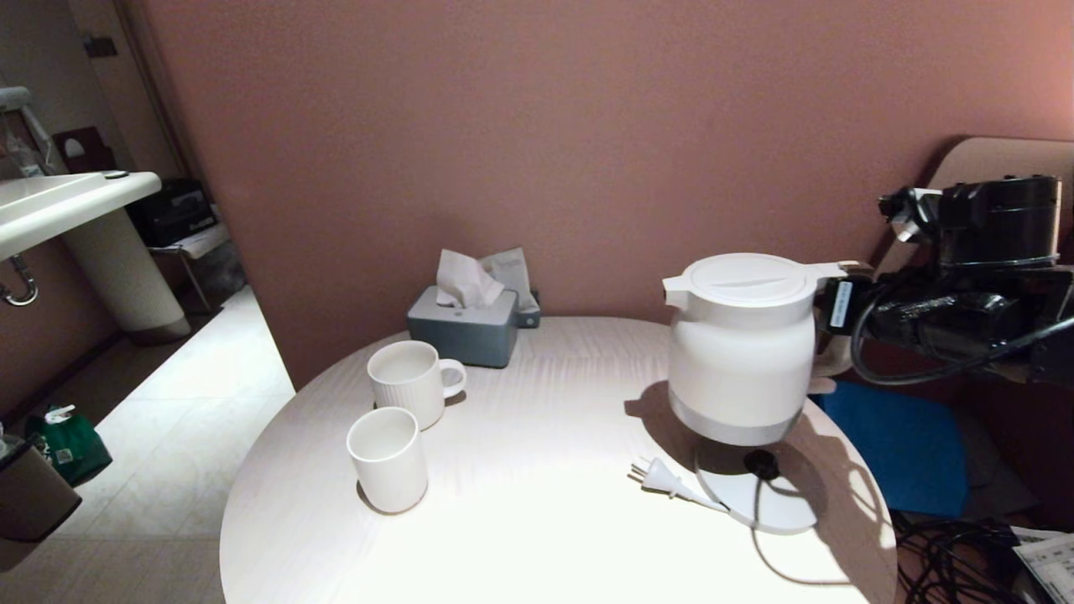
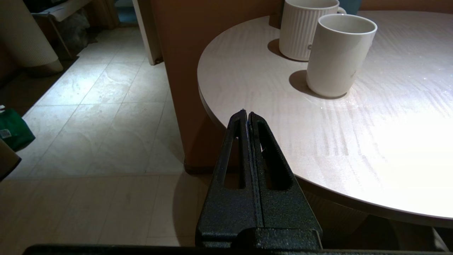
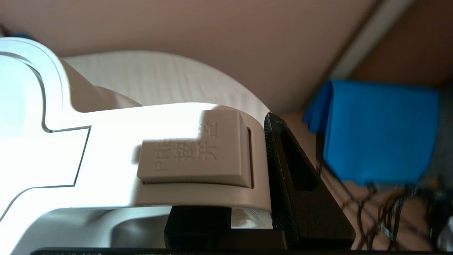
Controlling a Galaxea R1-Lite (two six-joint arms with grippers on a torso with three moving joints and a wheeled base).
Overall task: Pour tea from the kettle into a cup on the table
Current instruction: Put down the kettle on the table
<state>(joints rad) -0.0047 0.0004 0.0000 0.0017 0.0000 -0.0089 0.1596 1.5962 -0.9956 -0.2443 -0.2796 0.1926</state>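
A large white electric kettle (image 1: pixel 742 348) hangs upright in the air, lifted clear of its round grey base disc (image 1: pixel 768 499), which lies on the table (image 1: pixel 537 512) just below and in front of it. The disc's cord and plug (image 1: pixel 659 478) trail onto the table beside it. The right end effector (image 3: pixel 247 198) is clamped on the kettle's handle (image 3: pixel 198 166), one black finger (image 3: pixel 300 198) pressed against the handle's end. On the handle a grey lid button (image 3: pixel 193 156) carries raised lettering: "PRE", partly shadowed, and Chinese characters reading 按开盖.

To the left of the kettle, well apart from it, stands the plain white cup (image 1: pixel 388 459) with no handle, upright, near the table's left edge. Just behind the cup is a ribbed white mug (image 1: pixel 409 382) with a handle, close to it but not touching. Behind the mug, against the reddish-brown wall, sits a grey tissue box (image 1: pixel 463 325) with a white tissue sticking up.

The left end effector (image 2: pixel 246 115) hovers beside the table's left edge, short of the cup, with its two black fingers pressed together and holding nothing.

To the right of the kettle, beyond the table, lies a blue cushion (image 1: pixel 902 445), with a tangle of black cables (image 1: pixel 956 549) on the floor near it.
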